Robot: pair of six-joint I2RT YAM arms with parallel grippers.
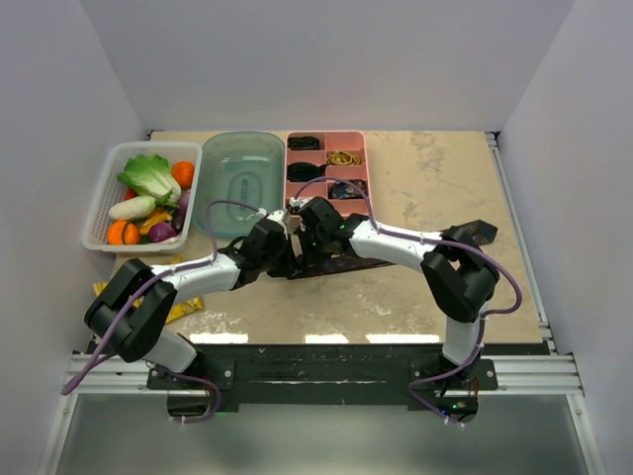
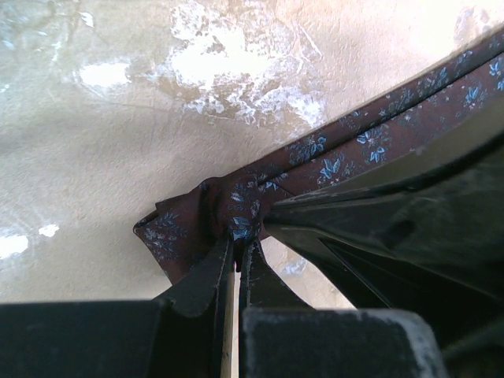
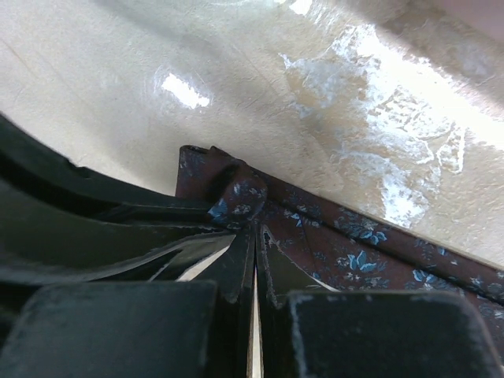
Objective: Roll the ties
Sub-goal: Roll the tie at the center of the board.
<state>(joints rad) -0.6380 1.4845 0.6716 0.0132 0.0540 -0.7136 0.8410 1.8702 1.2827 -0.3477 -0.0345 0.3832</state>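
A brown-maroon tie (image 1: 341, 263) with small blue flowers lies across the middle of the table, its wider end (image 1: 477, 234) at the right. Both arms meet over its left, narrow end. In the left wrist view my left gripper (image 2: 239, 235) is shut on the folded-over tip of the tie (image 2: 236, 201). My right gripper (image 3: 256, 226) pinches the same fold (image 3: 244, 197) from the other side, shut on the fabric, and the strip (image 3: 362, 256) runs off to the right. From above, the left gripper (image 1: 285, 253) and right gripper (image 1: 309, 253) sit almost touching. Rolled black ties (image 1: 305, 143) lie in a pink tray.
The pink compartment tray (image 1: 367, 170) stands at the back centre, with a teal tub (image 1: 242, 173) to its left. A white basket (image 1: 102, 193) of toy vegetables is at the far left. Something yellow (image 1: 186, 307) lies under the left arm near the front edge.
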